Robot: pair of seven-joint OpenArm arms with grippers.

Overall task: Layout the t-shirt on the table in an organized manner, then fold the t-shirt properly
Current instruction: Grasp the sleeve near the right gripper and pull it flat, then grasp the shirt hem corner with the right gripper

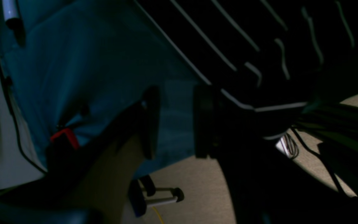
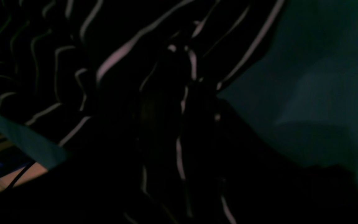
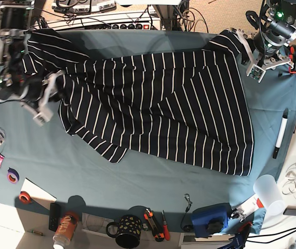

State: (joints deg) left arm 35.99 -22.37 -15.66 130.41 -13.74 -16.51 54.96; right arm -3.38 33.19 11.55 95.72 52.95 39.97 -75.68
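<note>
We see the dark navy, white-striped fabric t-shirt [image 3: 158,109] spread lengthwise across the teal cloth-draped surface [image 3: 137,181], its ends at each arm: the left claw [image 1: 176,121] gapes empty beside the hem, while the right claw's [image 3: 44,101] grip we cannot tell.
</note>
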